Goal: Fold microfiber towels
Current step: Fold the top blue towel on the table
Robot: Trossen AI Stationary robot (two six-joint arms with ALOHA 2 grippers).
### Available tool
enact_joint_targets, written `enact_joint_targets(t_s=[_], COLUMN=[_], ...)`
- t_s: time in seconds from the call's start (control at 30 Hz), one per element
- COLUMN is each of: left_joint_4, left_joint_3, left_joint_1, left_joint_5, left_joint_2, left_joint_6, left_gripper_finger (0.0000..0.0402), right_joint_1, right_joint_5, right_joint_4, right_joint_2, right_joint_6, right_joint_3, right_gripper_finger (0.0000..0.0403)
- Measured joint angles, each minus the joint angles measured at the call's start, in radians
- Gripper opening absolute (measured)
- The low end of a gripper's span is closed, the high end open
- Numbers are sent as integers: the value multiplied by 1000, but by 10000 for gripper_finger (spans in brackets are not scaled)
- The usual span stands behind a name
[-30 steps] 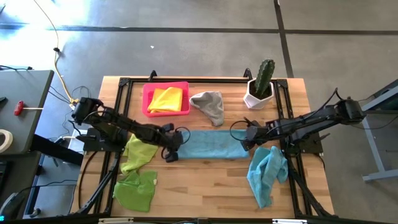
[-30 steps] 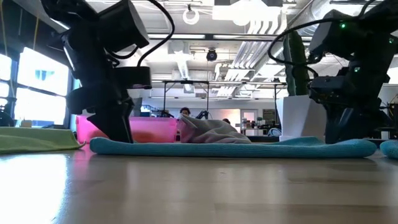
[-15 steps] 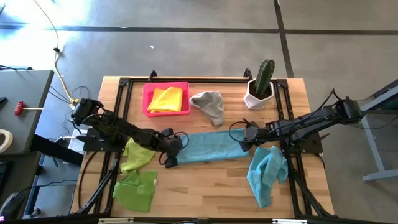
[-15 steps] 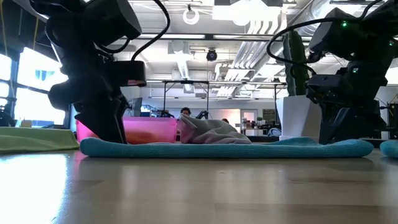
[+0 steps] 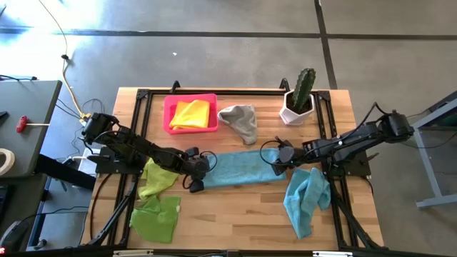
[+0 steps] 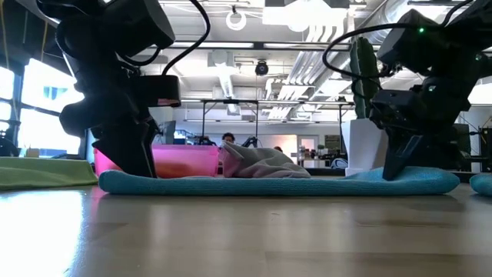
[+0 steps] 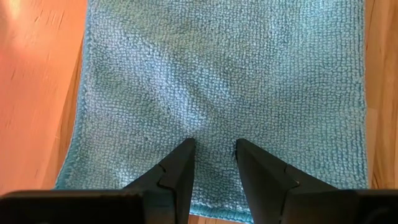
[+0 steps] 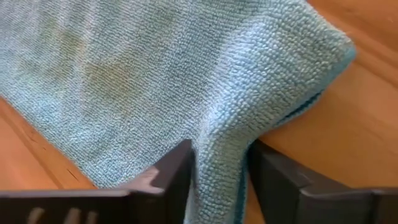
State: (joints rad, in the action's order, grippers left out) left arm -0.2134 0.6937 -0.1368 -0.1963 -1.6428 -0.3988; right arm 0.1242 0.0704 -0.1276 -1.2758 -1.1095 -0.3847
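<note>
Room: open workshop with ceiling ducts and lights behind a wooden table (image 5: 235, 214).
Left gripper (image 7: 214, 147): jaws narrow, pressed down on the left end of the folded blue towel (image 5: 239, 169); a ridge of cloth sits between the fingers (image 7: 177, 167), though from this angle a true pinch is hard to confirm.
Right gripper (image 8: 219, 163): jaws close together with a raised fold of the same towel's right end between them, corner bunched up off the wood.
Folded blue towel: long strip across the table's middle, flat between the two grippers.
Second blue towel (image 5: 305, 200): crumpled, near the right front edge, just beside the right gripper.
Lime towel (image 5: 157, 177): crumpled under the left arm.
Green towel (image 5: 156, 218): at the left front corner.
Grey towel (image 5: 240, 120): heaped at the back, beside the tray.
Tray (image 5: 171, 127): pink, at the back left, holding the yellow towel (image 5: 191, 113).
Cactus (image 5: 300, 93): in a white pot at the back right.
</note>
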Motion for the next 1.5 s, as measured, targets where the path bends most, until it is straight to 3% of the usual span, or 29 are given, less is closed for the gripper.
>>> enact_joint_targets(t_s=[0.33, 0.67, 1.1, 1.27, 1.5], left_joint_4=[1, -9, -10, -8, -8], left_joint_3=[0, 54, 79, 79, 80], left_joint_1=[0, -3, -30, -57, -103], left_joint_5=[-3, -13, 21, 19, 12], left_joint_2=[0, 0, 4, 5, 6], left_joint_6=[-5, -19, -7, -20, -44], left_gripper_finger=[112, 112, 112, 112, 112], right_joint_1=[1, 0, 0, 0, 0], right_joint_5=[-46, -72, 18, 32, 33], right_joint_4=[0, -37, -726, -863, -979], right_joint_2=[-2, -1, -2, -36, -222], right_joint_6=[9, 10, 96, 71, 143], right_joint_3=[0, -13, -355, -474, -676], right_gripper_finger=[7, 2, 1, 0, 0])
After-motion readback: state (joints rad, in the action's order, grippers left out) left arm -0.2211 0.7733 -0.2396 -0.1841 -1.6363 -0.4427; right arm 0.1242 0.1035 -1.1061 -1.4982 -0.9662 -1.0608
